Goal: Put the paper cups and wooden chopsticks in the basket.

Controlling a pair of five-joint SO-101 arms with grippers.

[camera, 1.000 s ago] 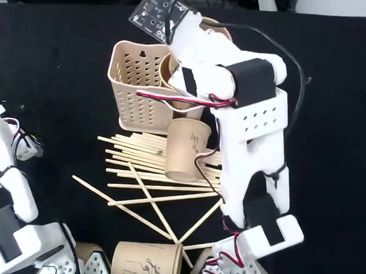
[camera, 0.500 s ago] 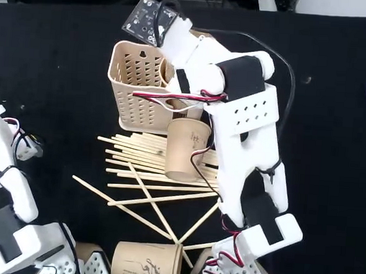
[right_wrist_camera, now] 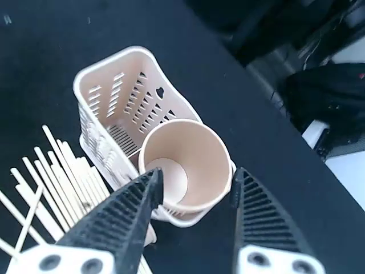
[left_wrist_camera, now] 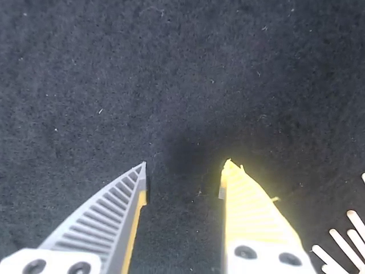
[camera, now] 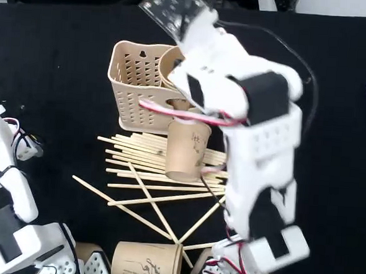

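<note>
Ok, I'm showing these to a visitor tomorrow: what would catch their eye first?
The big white right arm dominates, raised over the tan basket, its open right gripper above a paper cup standing in the basket's end. In front of the basket, wooden chopsticks lie scattered on the black table with a second cup resting on them.

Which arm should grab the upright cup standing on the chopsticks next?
Right, probably. The right gripper is open over the basket, above and behind the upright cup. The left gripper, also open, hangs over bare table.
</note>
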